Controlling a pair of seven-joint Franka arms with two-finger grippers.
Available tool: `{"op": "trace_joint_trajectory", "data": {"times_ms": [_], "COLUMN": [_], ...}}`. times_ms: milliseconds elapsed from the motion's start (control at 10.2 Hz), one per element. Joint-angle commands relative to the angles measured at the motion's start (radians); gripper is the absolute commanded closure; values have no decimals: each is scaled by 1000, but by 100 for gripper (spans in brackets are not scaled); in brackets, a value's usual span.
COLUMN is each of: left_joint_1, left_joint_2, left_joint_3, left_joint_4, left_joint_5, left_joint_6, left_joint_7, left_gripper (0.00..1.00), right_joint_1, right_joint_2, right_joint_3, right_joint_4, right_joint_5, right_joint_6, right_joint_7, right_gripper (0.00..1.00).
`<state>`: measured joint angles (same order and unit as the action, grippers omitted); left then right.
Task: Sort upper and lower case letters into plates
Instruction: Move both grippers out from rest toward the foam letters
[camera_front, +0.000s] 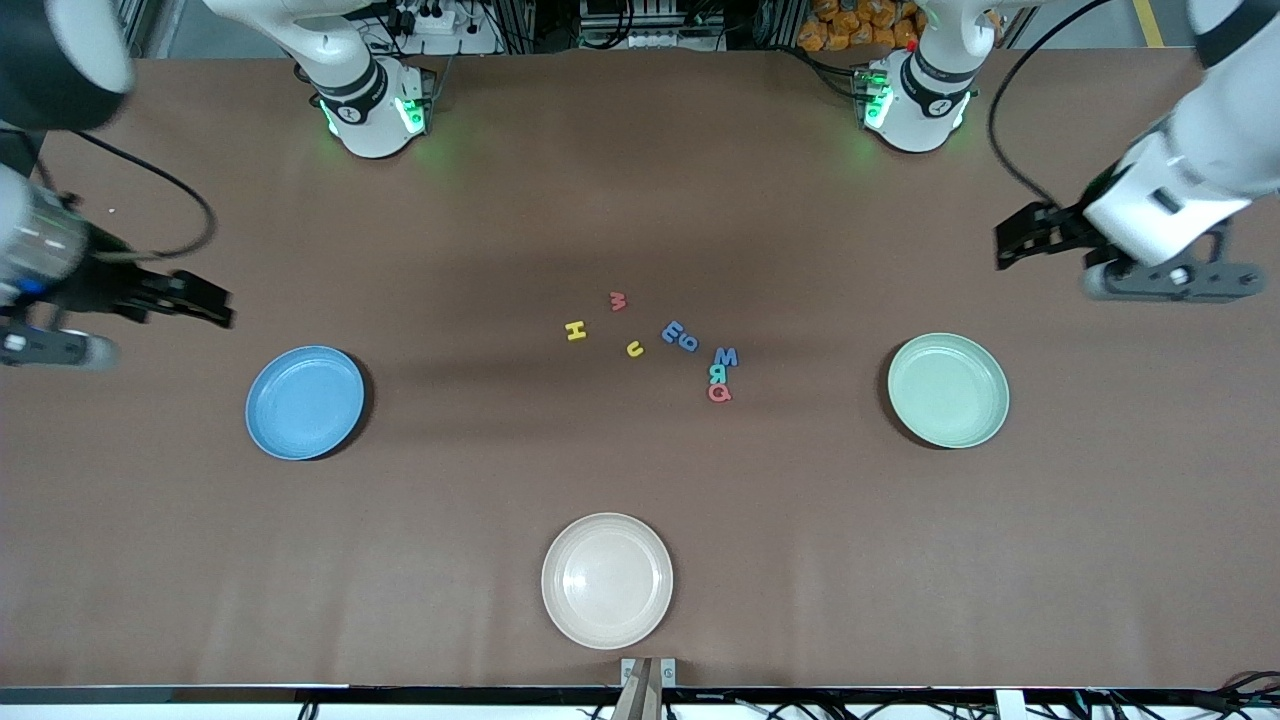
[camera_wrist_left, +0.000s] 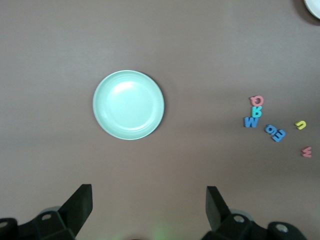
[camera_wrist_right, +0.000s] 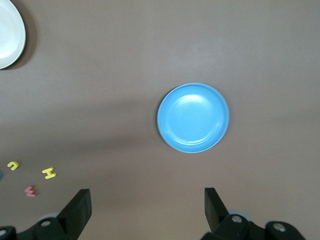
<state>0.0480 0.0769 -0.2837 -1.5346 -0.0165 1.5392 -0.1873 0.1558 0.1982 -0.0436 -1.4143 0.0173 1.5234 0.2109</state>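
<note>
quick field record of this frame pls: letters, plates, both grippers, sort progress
letters: loose cluster of foam letters mid-table, between the two sorting plates, none on a plate
blue plate: toward the right arm's end, holds nothing
mint green plate: toward the left arm's end, holds nothing
cream plate: nearest the front camera, holds nothing
left gripper: open, in the air near the mint green plate, holding nothing
right gripper: open, in the air near the blue plate, holding nothing
progress: sorting not started

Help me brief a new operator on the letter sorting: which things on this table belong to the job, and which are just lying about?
Job:
letters, clustered mid-table
blue plate
mint green plate
left gripper, open
right gripper, open

Lying about:
cream plate, nearest the front camera
</note>
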Motion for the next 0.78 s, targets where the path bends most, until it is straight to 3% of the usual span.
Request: {"op": "trace_joint_trajectory", "data": {"times_ms": [0,195,390,683], "left_joint_1": [3,3,-28,-135], "left_joint_2": [12,14,41,168], "left_joint_3": [-78,-132,-175,-175], "left_joint_4": [-91,-212,-326,-352], "left_joint_5": [-20,-20,-8,39], "left_joint_6": [117,273,439,548], "left_joint_7": [-96,-145,-286,-449], "left_gripper": [0,0,0,0], "right_joint_1": [56,85,122,188], "right_joint_2": [23,44,44,41], "right_joint_3": [-2,-2,-2,-4], "right_joint_4": [-31,-66,-119,-199], "right_joint_5": [6,79,79,78], "right_joint_6": [11,41,113,165], "right_joint_7": [67,73,155,192], "right_gripper": [0,0,0,0]}}
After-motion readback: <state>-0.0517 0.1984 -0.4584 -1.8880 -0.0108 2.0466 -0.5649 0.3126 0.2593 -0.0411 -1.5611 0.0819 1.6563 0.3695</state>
